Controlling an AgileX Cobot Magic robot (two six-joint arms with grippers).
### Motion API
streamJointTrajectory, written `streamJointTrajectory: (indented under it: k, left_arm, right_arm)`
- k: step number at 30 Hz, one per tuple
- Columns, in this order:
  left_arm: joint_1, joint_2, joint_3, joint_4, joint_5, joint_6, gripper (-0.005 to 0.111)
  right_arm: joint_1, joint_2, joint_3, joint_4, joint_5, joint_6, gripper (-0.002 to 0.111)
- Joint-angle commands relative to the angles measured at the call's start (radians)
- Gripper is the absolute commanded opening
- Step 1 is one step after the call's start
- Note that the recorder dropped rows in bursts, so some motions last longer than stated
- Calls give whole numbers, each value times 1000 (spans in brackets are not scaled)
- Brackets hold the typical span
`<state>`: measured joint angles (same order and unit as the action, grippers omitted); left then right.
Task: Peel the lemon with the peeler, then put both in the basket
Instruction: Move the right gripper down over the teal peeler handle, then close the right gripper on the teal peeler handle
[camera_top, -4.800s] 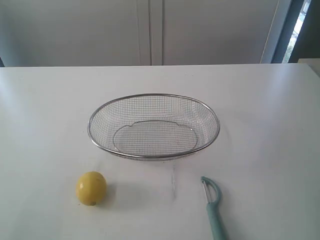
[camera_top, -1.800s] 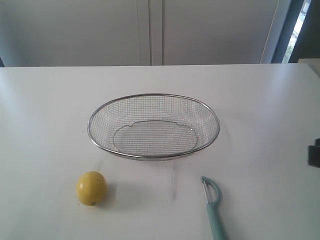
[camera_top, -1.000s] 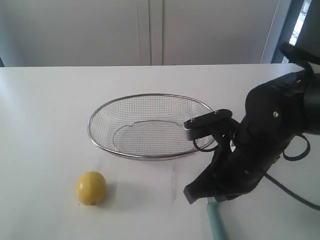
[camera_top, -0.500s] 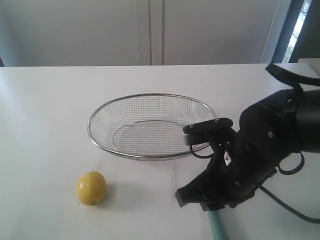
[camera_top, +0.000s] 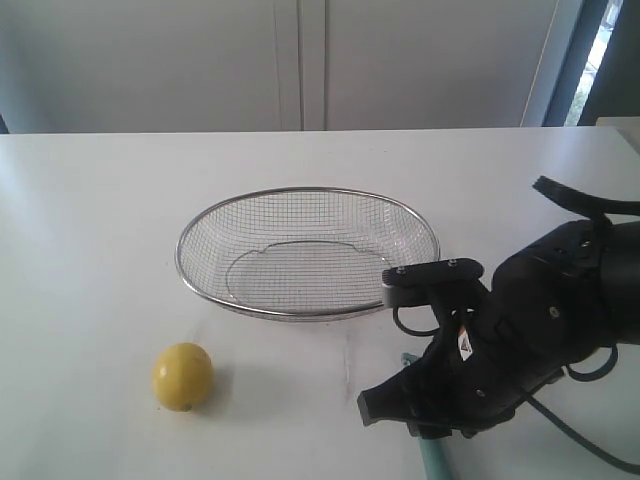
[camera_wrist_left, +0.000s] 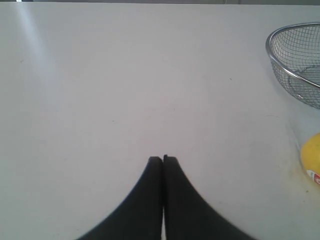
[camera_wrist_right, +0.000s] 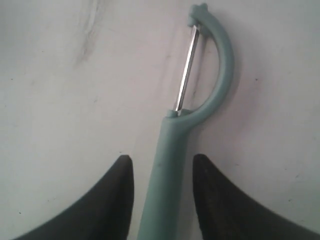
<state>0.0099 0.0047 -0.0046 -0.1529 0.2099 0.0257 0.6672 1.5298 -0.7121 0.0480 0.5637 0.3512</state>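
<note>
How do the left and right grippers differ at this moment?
The left gripper is shut tight, while the right gripper is open. The left gripper has nothing between its jaws, while the right gripper straddles the handle of the peeler without having closed on it yet. Both are black and point at the white table.
</note>
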Motion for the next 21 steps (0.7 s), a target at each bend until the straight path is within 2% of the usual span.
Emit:
streamJointTrajectory:
  k: [1, 21]
  left_arm:
    - [0, -5, 5, -2, 0, 1, 0]
    - [0, -5, 5, -2, 0, 1, 0]
  right_arm:
    - [1, -1, 5, -3, -5, 16, 38]
    - [1, -1, 46, 24, -54, 20, 38]
